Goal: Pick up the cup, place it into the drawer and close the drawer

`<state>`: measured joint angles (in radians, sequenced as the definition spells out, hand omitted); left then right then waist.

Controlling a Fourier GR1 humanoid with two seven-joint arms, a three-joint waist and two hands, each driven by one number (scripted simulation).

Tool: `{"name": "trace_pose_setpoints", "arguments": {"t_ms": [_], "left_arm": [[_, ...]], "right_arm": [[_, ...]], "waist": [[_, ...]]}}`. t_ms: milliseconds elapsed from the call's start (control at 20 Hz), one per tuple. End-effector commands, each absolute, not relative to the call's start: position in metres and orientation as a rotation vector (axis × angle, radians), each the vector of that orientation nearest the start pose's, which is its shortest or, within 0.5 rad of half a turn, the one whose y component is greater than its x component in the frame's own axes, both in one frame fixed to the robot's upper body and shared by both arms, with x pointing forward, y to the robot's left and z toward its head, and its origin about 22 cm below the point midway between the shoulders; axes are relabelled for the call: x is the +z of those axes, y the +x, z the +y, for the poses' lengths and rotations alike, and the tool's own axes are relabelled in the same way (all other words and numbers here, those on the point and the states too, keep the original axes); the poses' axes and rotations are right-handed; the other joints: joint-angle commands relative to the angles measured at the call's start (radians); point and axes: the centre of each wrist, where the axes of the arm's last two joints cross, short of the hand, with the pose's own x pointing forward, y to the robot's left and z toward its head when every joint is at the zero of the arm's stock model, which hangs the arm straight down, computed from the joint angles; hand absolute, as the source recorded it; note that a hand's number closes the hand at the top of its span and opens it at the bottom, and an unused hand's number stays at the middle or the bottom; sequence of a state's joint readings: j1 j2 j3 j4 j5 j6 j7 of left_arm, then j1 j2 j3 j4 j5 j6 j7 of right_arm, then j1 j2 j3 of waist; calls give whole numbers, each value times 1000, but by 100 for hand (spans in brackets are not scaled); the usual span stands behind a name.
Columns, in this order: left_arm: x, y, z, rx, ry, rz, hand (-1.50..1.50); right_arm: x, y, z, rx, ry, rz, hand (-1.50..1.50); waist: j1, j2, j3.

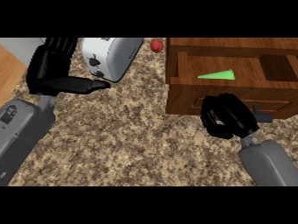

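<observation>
A green cup [219, 75] lies on its side inside the open wooden drawer [235, 83], towards its left half. My right hand [226, 116] is against the drawer's front panel, just left of the dark handle [262, 117]. Its fingers are curled and nothing shows in them. My left hand [54, 70] rests open at the upper left, fingers up and thumb pointing right towards the toaster.
A white toaster [111, 56] stands at the back beside my left hand. A small red object [157, 45] lies to the right of it, near the wooden cabinet [241, 43]. Speckled counter [132, 131] spreads between my arms; its edge runs along the left side.
</observation>
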<state>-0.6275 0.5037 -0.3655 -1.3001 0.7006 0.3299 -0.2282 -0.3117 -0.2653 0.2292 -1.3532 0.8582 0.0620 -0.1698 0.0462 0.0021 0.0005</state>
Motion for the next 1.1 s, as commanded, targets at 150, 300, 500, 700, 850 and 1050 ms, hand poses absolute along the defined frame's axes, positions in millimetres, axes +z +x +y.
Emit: {"name": "trace_pose_setpoints", "arguments": {"t_ms": [150,300,500,700,850,1050], "left_arm": [[102,329,246,-4,-137,-1897,-150],[118,330,269,0,-126,-1923,-150],[105,329,288,-43,-136,-1918,-150],[99,323,282,-24,-163,-1922,-150],[101,327,287,-32,-195,-1913,-150],[98,325,270,-49,-232,-1892,-150]], "right_arm": [[2,364,-201,1291,-621,-1587,150],[-13,378,-215,1299,-606,-1572,150],[-4,400,-227,1263,-609,-1539,150],[14,418,-239,1221,-583,-1523,150],[15,423,-237,1217,-593,-1475,150],[41,434,-260,1169,-582,-1492,150]], "waist": [[-10,3,0],[-3,7,1],[19,20,2],[23,20,2],[43,32,2],[58,40,4]]}}
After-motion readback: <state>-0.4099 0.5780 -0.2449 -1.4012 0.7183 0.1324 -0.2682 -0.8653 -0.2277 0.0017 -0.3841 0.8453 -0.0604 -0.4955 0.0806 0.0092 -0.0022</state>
